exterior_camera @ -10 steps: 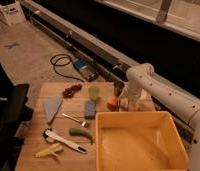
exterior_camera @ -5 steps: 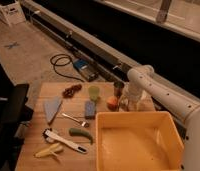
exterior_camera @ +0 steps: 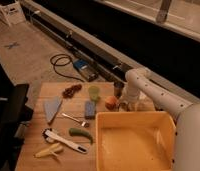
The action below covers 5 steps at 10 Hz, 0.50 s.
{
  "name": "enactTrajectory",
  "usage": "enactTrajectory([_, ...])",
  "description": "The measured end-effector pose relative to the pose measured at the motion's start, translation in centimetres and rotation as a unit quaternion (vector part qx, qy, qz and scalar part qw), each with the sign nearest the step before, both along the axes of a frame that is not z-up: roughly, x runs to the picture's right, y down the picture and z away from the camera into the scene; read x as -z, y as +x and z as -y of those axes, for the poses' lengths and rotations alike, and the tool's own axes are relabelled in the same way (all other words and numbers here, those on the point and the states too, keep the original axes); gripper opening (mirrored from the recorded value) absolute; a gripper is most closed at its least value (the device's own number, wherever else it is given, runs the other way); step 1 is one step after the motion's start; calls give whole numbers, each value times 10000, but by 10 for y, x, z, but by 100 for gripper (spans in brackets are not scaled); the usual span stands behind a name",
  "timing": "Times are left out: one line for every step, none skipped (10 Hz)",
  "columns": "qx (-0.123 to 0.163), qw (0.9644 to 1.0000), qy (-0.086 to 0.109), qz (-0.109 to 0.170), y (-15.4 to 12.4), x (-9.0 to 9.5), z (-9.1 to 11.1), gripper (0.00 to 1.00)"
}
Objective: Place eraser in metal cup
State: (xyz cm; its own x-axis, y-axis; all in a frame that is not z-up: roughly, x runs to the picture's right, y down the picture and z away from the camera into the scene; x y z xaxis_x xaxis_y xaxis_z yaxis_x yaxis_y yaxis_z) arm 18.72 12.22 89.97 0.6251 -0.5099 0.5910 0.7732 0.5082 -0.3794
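— What's on the wooden table (exterior_camera: 39,162), starting from the left?

— Left edge: a flat grey-blue wedge (exterior_camera: 52,108), triangular and matte. In front of it lie a curved yellow banana (exterior_camera: 49,151) and a long white-handled tool (exterior_camera: 63,140), set at a slant. Next come a thin metal spoon (exterior_camera: 73,118), shiny, and a green pepper (exterior_camera: 80,133), smooth and bent. At the far edge is a dark reddish bunch of grapes (exterior_camera: 71,90), knobbly.

— And the middle?

— A blue block (exterior_camera: 89,108), rectangular with hard edges. Just behind it stands a yellow-green cup (exterior_camera: 94,93), upright, plastic by the look of it. Right of the block is an orange fruit (exterior_camera: 111,102), round.

— The task pieces?

— The metal cup (exterior_camera: 118,89) is a small, dark grey cylinder. It stands upright at the table's far edge, just behind the orange fruit. The eraser (exterior_camera: 125,107) shows only as a small pale patch low on the table, just right of the orange fruit under the arm's end. I can't make out its edges.

— The gripper?

— The gripper (exterior_camera: 128,104) hangs at the end of the white tubular arm. It is down near the tabletop, between the orange fruit and a white round container (exterior_camera: 139,105). Its fingers are spread. I can't tell if they touch the eraser.

— Far right?

— A large yellow bin (exterior_camera: 104,150), square with smooth plastic walls, takes up the near right corner.
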Motion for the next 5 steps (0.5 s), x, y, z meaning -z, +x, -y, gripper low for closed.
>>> enactTrajectory([29,10000,-10,-4,-2,-2,-1,69])
enactTrajectory([62,10000,7,-42,-4,-3,0,58])
enactTrajectory([83,10000,15,-43,-6,-4,2,50])
enactTrajectory([88,9999,19,-47,-7,-5,3,38])
enactTrajectory([67,10000,-12,-59,-7,-7,2,28])
